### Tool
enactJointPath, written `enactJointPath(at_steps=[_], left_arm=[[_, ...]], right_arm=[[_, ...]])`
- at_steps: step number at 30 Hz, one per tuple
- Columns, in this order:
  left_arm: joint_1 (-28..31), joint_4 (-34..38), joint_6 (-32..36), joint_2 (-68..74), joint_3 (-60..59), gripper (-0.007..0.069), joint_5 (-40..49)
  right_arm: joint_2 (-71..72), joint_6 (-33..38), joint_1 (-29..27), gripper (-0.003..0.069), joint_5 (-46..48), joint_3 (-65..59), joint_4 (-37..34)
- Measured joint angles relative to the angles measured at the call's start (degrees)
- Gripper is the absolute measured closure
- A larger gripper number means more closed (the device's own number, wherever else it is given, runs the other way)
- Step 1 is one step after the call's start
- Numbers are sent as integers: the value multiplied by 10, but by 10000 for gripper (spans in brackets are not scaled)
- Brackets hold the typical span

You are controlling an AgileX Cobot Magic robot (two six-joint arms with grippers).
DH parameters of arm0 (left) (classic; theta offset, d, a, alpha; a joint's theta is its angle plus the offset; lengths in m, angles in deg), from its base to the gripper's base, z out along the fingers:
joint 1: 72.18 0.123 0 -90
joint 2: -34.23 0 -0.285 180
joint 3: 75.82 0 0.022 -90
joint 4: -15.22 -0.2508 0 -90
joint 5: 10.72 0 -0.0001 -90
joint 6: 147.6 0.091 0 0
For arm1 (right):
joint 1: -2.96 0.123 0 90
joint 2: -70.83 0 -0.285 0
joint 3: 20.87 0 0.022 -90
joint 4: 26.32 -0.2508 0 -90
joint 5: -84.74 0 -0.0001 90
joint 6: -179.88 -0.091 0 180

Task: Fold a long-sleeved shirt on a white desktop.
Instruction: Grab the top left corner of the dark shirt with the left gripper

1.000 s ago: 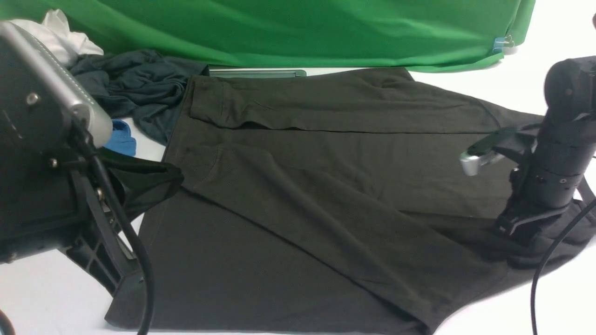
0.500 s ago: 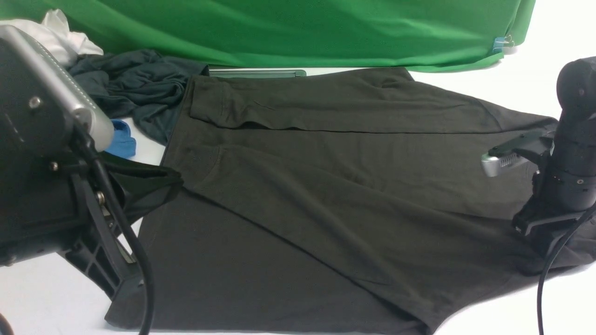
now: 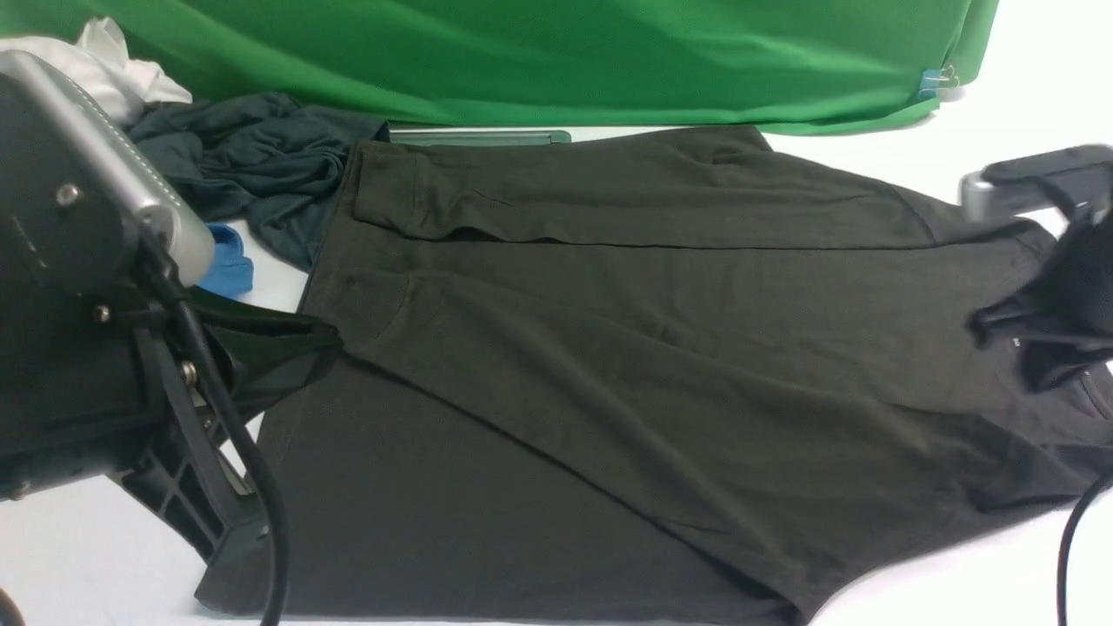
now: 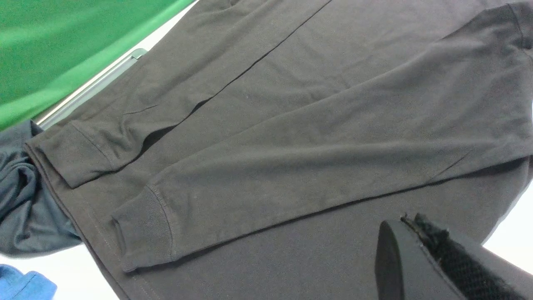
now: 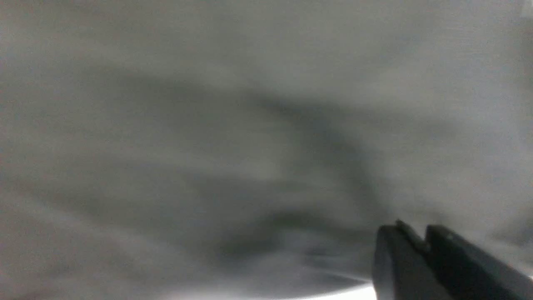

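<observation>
The large dark brownish-black knit long-sleeved shirt (image 3: 452, 513) lies spread on the smooth white desktop (image 3: 922, 591), both sleeves (image 3: 565, 400) laid across its body, with the crumpled dark teal-grey garment (image 3: 252, 165) and the small blue garment (image 3: 228, 265) at its left and the green cloth backdrop (image 3: 556, 52) behind

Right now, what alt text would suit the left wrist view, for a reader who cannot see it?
A dark long-sleeved shirt lies spread on a white desktop, both sleeves folded across its body. The closed left end effector hovers above the dark cloth in the foreground; a green backdrop hangs beyond.
</observation>
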Motion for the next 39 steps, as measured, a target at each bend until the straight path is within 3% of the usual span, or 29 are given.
enactJointPath(at_steps=[3, 5, 9, 14, 19, 24, 28, 34, 39], left_arm=[[0, 0, -2, 1, 0, 608, 0], [0, 0, -6, 2, 0, 608, 0], [0, -3, -44, 35, 1, 608, -5], [2, -41, -72, 143, 45, 608, -3], [67, -60, -53, 311, 168, 608, 7], [166, -1, 46, 485, 311, 608, 7], [196, 10, 50, 571, 376, 603, 7], [217, 18, 40, 722, 519, 483, 21], [217, -9, -16, 835, 641, 270, 24]], right_arm=[[-23, 26, 0, 608, -24, -35, -31], [-45, 28, -6, 614, -45, -60, 3], [-65, -33, -41, 601, -82, -68, 78], [-50, -63, -63, 559, -116, -33, 88], [2, -48, -25, 537, -127, 12, 67], [59, -23, 62, 529, -127, 19, 58], [72, -13, 108, 526, -123, 19, 56], [76, 6, 161, 519, -117, 19, 56], [76, 22, 171, 512, -103, 19, 55]])
